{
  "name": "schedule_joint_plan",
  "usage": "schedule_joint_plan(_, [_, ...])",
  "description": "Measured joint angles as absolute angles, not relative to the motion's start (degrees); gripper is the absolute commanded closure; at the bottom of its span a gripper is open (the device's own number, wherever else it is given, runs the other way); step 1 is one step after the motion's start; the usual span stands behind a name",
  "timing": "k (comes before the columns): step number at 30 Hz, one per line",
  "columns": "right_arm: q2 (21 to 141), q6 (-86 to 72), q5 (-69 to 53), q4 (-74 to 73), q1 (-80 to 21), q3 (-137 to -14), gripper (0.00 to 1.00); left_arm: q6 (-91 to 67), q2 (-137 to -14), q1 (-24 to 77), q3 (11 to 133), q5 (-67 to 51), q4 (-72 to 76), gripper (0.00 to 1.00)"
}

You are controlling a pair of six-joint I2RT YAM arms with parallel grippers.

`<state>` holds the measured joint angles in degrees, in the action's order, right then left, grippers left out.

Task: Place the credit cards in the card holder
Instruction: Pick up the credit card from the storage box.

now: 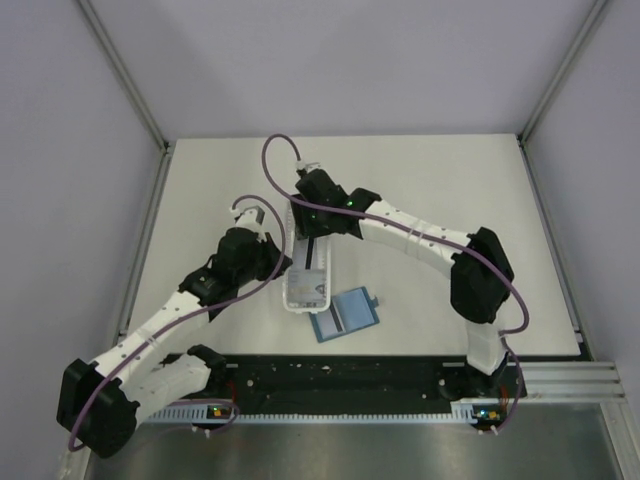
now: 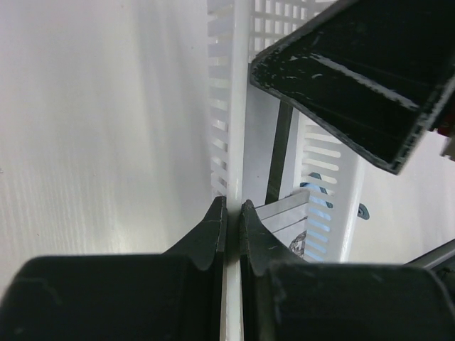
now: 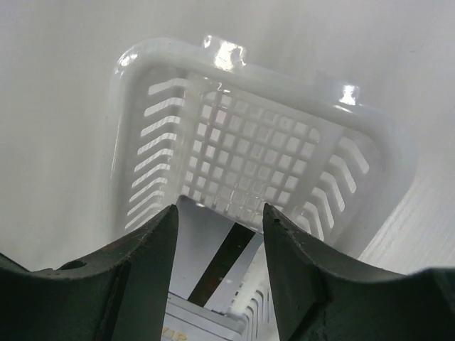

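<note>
Inside the white tray (image 3: 153,51) the credit cards (image 3: 213,270) lie lengthwise, directly under the right gripper (image 3: 220,213), whose fingers are spread either side of them. The left gripper (image 2: 232,206) pinches the tray's wall, and the card holder (image 1: 345,315) lies open beside its near end.

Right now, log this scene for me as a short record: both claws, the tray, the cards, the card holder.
left claw: shut on a side wall of the white tray
right claw: open, poised over the tray's inside
credit cards: lying in the tray below the right claw; one shows a dark stripe
card holder: teal, on the table, just right of the tray's near end
</note>
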<state>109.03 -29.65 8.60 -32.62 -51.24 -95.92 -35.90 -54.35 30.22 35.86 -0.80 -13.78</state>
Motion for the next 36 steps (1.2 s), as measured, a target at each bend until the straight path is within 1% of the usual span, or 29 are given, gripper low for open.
schedule_joint_plan(2, [110.93,-29.63,8.99,-33.3,-51.24,-97.3,0.48,-35.88,-54.35,30.24,35.86,-0.78,-14.04,1.0])
schedule_joint_plan(5, [112.55,-29.56,8.71,-34.09,-51.27,-97.86,0.51,-35.88,-54.35,30.24,35.62,-0.75,-14.96,1.0])
schedule_joint_plan(11, [113.27,-28.01,6.42,-35.18,-51.24,-97.93,0.6,-35.86,-54.35,30.33,34.7,-0.6,-15.66,1.0])
schedule_joint_plan(16, [112.99,-25.56,2.52,-34.81,-51.2,-95.53,0.66,-35.62,-54.35,30.33,34.68,0.1,-16.56,1.0])
schedule_joint_plan(24, [111.9,-22.65,-3.03,-33.26,-50.72,-91.05,0.67,-35.18,-54.35,30.83,33.85,-0.86,-18.46,1.0])
schedule_joint_plan(36, [107.63,-22.26,-13.28,-26.13,-47.77,-84.58,0.69,-35.0,-54.35,30.85,33.41,-1.89,-18.41,1.0])
